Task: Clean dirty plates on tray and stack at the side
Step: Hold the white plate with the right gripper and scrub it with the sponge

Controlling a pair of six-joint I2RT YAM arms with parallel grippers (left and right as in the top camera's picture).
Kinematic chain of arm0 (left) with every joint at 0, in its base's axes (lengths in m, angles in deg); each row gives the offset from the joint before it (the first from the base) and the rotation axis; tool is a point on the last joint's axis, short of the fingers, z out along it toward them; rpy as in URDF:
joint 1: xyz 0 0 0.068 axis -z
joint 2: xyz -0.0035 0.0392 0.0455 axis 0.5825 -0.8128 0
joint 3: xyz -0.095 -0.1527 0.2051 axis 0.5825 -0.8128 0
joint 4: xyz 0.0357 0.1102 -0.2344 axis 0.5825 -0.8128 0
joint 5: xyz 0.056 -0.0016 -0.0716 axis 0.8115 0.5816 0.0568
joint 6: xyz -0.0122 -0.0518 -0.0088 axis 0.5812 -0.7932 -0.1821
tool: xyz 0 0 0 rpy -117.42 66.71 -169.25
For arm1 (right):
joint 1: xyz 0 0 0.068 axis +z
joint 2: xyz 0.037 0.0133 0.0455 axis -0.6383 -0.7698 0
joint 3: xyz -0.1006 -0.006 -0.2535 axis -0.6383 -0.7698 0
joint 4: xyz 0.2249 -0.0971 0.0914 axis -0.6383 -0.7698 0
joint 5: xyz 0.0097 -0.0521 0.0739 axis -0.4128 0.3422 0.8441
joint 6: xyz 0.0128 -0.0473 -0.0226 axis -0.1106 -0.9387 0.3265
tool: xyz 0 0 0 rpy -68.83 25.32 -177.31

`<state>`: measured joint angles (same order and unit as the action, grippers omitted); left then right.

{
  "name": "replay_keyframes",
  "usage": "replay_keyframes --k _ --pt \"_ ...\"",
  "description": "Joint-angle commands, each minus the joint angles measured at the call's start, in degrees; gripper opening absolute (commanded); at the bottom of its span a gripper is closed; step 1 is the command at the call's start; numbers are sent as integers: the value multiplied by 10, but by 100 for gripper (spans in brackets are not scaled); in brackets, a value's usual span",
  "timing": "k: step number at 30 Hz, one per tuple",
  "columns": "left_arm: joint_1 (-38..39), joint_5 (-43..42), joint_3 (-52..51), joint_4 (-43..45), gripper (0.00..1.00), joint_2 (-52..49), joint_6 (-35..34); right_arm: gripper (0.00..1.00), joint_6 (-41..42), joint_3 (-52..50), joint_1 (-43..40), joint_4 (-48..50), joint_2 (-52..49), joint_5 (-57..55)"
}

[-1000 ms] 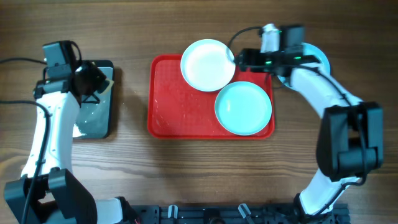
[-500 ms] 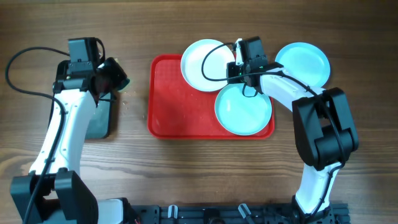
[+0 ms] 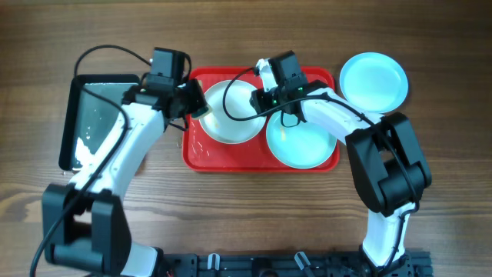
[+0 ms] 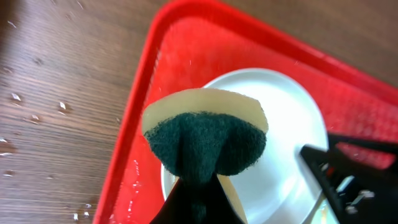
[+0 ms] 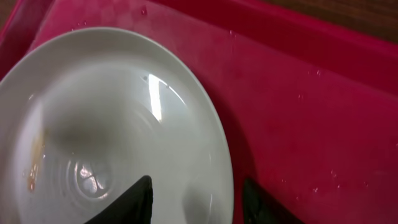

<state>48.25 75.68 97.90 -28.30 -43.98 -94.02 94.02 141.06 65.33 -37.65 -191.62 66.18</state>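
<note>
The red tray (image 3: 201,158) holds a white plate (image 3: 231,123) at its left and a pale turquoise plate (image 3: 304,146) at its right. A second turquoise plate (image 3: 377,81) lies on the table right of the tray. My left gripper (image 3: 192,104) is shut on a yellow sponge with a dark green pad (image 4: 205,137), held over the white plate's (image 4: 286,124) left rim. My right gripper (image 3: 261,98) straddles the white plate's (image 5: 93,112) right rim. In the right wrist view (image 5: 196,199) one finger is over the plate and one is over the tray (image 5: 311,93).
A narrow black tray (image 3: 96,115), wet inside, lies on the table left of the red tray. Water drops dot the wood (image 4: 37,106) beside the red tray's left rim (image 4: 186,43). A cable runs from the right arm over the white plate.
The left arm swung right from the black tray to the white plate with the sponge. The right gripper moved left. The white plate shifted from the tray's far rim down-left into the tray.
</note>
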Motion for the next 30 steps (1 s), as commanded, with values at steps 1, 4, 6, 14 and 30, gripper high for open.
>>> replay_keyframes --k 1,4,6,14,30 --pt "4 -5 7 3 4 -19 -25 32 -62 14 -1 33 -11 -9" --pt "11 -17 7 3 4 -23 -25 23 -87 14 -1 24 -17 -25" --pt "18 -17 7 3 4 -25 -25 25 -87 14 -1 23 -22 -25" --pt "23 -17 7 5 4 -29 -26 9 -81 14 -1 22 -53 -27" --pt "84 76 7 72 4 -174 -65 4 82 14 -1 -55 -10 -33"
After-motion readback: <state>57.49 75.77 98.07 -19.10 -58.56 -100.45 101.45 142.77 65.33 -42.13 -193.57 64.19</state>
